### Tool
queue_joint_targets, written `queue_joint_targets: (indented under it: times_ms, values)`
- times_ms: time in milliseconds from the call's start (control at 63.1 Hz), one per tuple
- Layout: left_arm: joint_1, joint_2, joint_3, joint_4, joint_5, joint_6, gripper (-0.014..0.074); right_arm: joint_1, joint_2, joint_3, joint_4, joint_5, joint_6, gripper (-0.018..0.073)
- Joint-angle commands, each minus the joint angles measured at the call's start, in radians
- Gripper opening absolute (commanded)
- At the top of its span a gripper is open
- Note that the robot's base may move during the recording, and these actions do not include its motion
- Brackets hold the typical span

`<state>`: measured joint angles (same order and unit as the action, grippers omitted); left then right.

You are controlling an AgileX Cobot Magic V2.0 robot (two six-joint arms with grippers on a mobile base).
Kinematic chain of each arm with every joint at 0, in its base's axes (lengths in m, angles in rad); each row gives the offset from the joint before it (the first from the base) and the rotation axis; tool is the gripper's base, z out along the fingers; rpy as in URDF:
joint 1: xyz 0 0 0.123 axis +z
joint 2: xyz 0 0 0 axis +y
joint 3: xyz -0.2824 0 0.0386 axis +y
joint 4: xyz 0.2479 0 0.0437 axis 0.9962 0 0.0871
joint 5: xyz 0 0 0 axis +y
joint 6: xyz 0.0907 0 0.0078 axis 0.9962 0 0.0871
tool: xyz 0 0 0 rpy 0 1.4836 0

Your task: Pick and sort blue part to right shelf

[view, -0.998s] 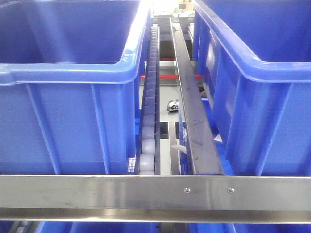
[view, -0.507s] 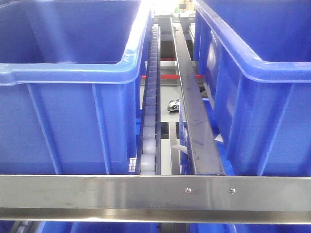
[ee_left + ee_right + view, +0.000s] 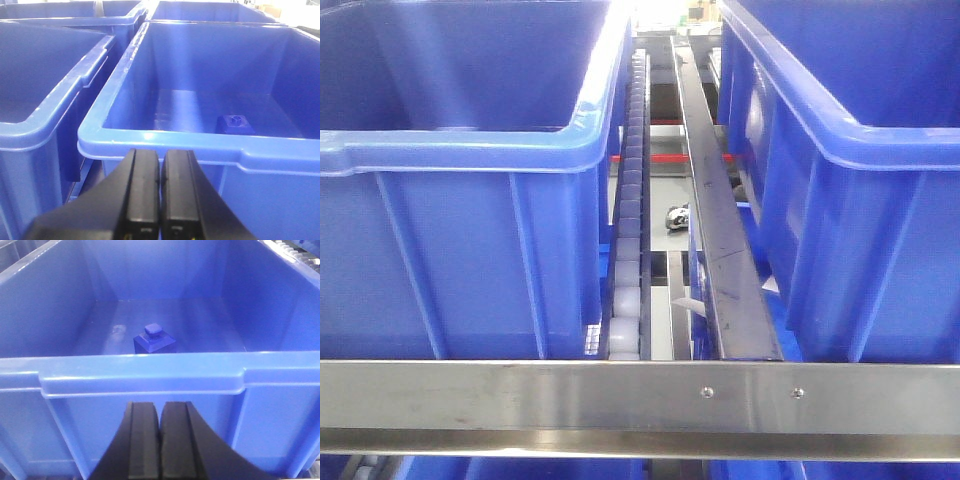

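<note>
Right shelf (image 3: pixel 620 395): brushed metal front rail across the bottom of the front view, with two large blue tote bins (image 3: pixel 470 200) behind it and a roller track (image 3: pixel 628 230) running between them.

Blue part (image 3: pixel 154 340): a small block with a raised stud on top, resting on the floor of the bin before the right wrist camera. A second, similar block (image 3: pixel 234 124) lies in the bin ahead of the left wrist camera (whether these are the same two bins cannot be told).

Right gripper (image 3: pixel 160 440): pads pressed together, nothing between them, outside the bin's near wall.

Left gripper (image 3: pixel 160 192): likewise clenched and empty.
</note>
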<state>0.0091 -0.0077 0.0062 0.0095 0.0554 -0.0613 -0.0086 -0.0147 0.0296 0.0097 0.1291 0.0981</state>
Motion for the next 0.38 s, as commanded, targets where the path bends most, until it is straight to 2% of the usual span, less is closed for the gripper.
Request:
queue_joint_targets:
  times_ms: [0, 364]
  values:
    - [-0.005, -0.019, 0.025, -0.009, -0.089, -0.006, 0.0125, -0.007, -0.018, -0.020, -0.010, -0.098, 0.001, 0.0035]
    - [-0.005, -0.019, 0.025, -0.009, -0.089, -0.006, 0.0125, -0.007, -0.018, -0.020, -0.010, -0.098, 0.001, 0.0035]
